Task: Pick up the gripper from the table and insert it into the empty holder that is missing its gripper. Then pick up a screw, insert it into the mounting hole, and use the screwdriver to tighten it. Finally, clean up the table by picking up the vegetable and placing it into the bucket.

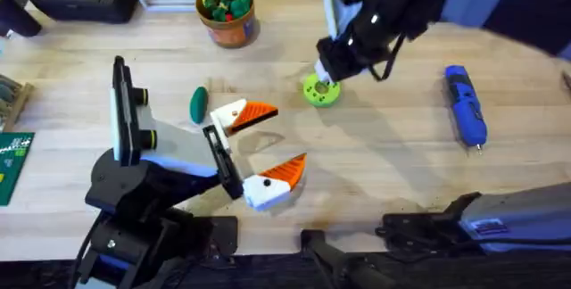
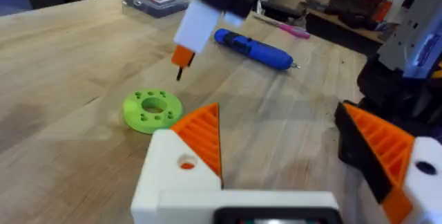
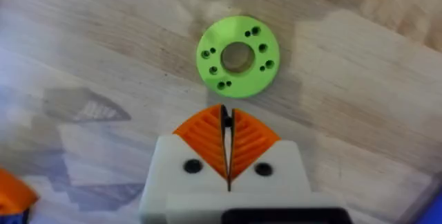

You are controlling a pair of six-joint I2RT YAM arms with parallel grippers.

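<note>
Your right gripper [image 3: 226, 135] hangs above green disc [image 3: 237, 56], tips pinching small dark screw [image 2: 179, 73]. Left gripper [image 1: 268, 142] spread wide, low over table [image 1: 384, 146].

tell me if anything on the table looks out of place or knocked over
Nothing looks spilled or damaged. The small dark green oblong toy vegetable lies loose on the light wooden table, not in the round tan-orange bucket. The blue pen-shaped screwdriver lies flat.
</note>
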